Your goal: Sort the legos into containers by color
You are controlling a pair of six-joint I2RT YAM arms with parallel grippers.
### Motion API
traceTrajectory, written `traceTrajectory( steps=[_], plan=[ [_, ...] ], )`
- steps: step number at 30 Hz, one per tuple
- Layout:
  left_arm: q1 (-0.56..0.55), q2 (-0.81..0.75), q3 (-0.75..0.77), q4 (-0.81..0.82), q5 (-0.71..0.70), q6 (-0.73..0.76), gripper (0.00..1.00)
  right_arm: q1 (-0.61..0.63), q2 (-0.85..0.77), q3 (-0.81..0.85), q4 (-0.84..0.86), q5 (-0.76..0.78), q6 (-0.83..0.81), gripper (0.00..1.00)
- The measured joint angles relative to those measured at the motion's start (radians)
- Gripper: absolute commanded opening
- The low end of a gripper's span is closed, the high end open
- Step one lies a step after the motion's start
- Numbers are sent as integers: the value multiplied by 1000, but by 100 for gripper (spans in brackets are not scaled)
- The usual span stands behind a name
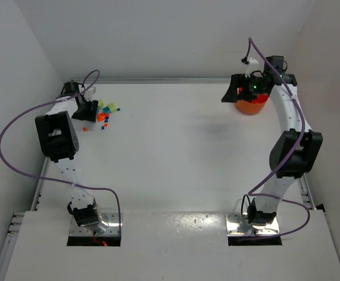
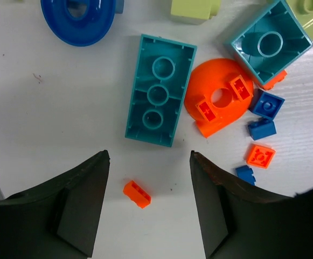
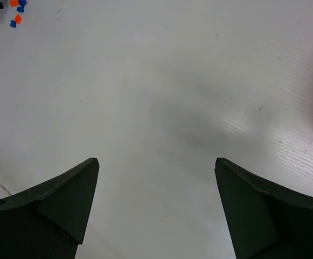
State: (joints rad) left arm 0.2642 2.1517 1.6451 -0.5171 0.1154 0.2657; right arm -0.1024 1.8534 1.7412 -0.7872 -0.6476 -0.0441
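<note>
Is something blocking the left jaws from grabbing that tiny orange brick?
Nothing visible is. The tiny orange brick lies alone on the bare table, between the open jaws of the left gripper. The long teal brick sits farther on and does not touch it.

No legible text, label, brand name, number or sign appears in any of the three views. In the left wrist view, the flat orange round plastic piece (image 2: 218,102) carries small marks inside its two square recesses. These marks are too small to read.
</note>
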Motion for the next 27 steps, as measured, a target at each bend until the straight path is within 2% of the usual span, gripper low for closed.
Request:
traceTrajectory(
  steps=[14, 18, 22, 27],
  plan=[
    [0, 106, 122, -11, 21, 11, 66, 0, 0, 1, -1, 0, 0, 88],
    [0, 110, 137, -19, 35, 13, 59, 0, 0, 1, -1, 0, 0, 88],
    [0, 113, 144, -19, 47, 13, 40, 2, 0, 1, -1, 0, 0, 88],
    [0, 115, 146, -18, 58, 19, 30, 2, 0, 1, -1, 0, 0, 88]
  ],
)
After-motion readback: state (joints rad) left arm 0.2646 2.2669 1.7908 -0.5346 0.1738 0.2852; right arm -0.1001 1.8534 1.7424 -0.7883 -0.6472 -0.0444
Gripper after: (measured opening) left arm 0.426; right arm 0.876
